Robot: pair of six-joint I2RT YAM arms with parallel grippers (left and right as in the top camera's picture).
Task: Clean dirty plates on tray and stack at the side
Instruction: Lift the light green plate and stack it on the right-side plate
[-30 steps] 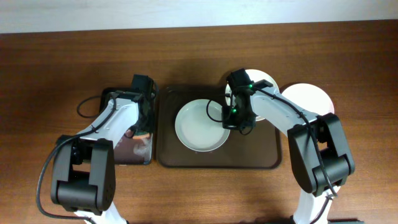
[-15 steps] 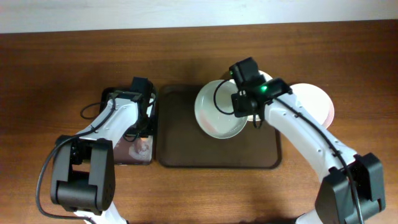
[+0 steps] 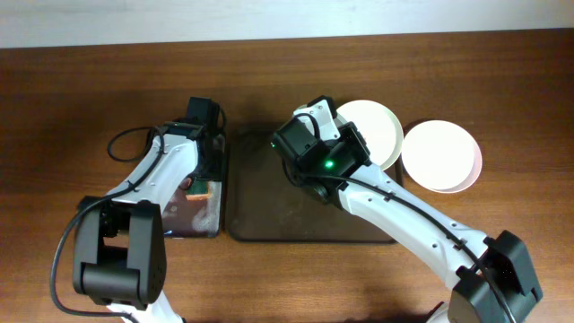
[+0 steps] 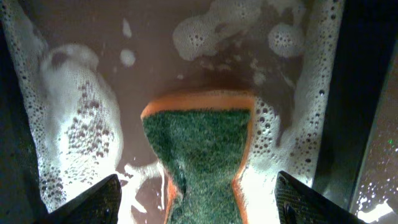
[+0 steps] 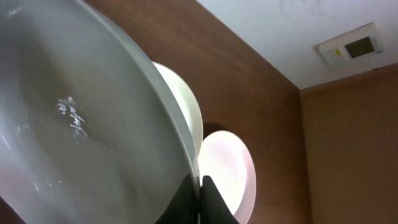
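Observation:
My right gripper (image 5: 200, 198) is shut on the rim of a white plate (image 5: 74, 124) and holds it tilted up on edge; in the overhead view the gripper (image 3: 316, 121) hangs over the back of the dark brown tray (image 3: 269, 211), with this plate mostly hidden under the arm. A second plate (image 3: 377, 130) lies at the tray's back right corner and shows in the right wrist view (image 5: 185, 102). A third, pinkish plate (image 3: 439, 154) lies on the table to the right and shows in the right wrist view (image 5: 231, 168). My left gripper (image 4: 199, 202) is open, its fingers either side of the sponge.
The green-orange sponge (image 4: 199, 149) lies in soapy foam in the narrower black tray (image 3: 184, 224), left of the brown tray. A black cable (image 3: 126, 144) loops on the table by the left arm.
My right gripper has lifted the plate off the brown tray, swung it toward the tray's back and tipped it on edge. The left gripper has shifted slightly over the sponge tray.

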